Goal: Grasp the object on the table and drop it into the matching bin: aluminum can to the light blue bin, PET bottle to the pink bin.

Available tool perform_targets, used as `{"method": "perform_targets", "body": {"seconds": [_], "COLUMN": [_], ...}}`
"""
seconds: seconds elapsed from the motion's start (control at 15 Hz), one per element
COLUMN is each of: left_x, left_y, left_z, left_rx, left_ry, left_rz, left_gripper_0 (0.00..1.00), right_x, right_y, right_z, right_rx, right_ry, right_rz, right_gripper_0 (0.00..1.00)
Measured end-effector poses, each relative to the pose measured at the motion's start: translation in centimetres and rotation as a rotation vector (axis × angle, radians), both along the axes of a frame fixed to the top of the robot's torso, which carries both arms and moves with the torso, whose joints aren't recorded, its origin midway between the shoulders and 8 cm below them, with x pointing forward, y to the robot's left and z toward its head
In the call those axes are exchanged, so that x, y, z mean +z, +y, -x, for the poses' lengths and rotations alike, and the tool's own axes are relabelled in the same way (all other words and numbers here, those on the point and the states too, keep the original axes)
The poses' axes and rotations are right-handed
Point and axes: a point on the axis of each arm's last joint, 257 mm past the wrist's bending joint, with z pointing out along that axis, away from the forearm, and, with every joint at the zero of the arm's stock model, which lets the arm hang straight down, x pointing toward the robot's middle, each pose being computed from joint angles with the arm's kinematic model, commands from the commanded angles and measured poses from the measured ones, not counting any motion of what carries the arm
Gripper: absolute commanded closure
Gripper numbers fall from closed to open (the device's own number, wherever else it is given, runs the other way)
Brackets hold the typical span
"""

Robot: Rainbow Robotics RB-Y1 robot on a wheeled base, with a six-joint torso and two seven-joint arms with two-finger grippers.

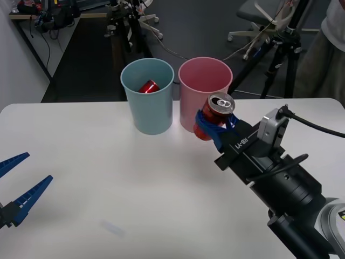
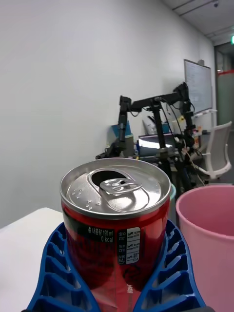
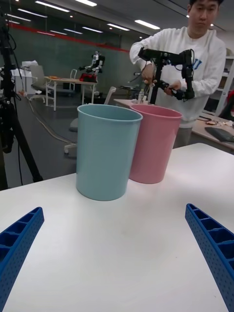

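My right gripper (image 1: pixel 213 125) is shut on the aluminum can (image 1: pixel 215 114), a small red can with a silver top and an opened tab. The can is held tilted just in front of the pink bin (image 1: pixel 205 81). Up close in the right wrist view, the can (image 2: pixel 114 234) sits between the blue fingers (image 2: pixel 53 273), with the pink bin (image 2: pixel 209 239) beside it. The light blue bin (image 1: pixel 147 102) stands left of the pink one on the white table (image 1: pixel 135 178). My left gripper (image 1: pixel 21 181) waits open at the table's left edge, facing both bins (image 3: pixel 107 151).
Another red can (image 1: pixel 148 86) lies inside the light blue bin. The pink bin (image 3: pixel 156 146) stands close beside the blue one. Tripods (image 1: pixel 280 59) and office chairs stand behind the table. Bare tabletop (image 3: pixel 122 253) stretches between my left gripper and the bins.
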Motion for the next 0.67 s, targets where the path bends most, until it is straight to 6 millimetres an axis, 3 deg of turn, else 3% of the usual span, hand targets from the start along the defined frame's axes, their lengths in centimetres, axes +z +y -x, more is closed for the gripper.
{"method": "perform_targets", "body": {"seconds": [0.4, 0.67], "left_x": [0.0, 0.0], "left_y": [0.0, 0.0], "left_z": [0.0, 0.0], "left_rx": [0.000, 0.000], "left_ry": [0.000, 0.000], "left_rz": [0.000, 0.000], "left_gripper_0": [0.00, 0.00], "right_x": [3.9, 6.1], "right_y": [4.8, 7.9], "right_z": [-4.4, -9.3], "right_rx": [0.066, 0.051], "right_ry": [-0.042, -0.064], "right_rz": [-0.033, -0.040], "right_gripper_0": [1.00, 1.00]}}
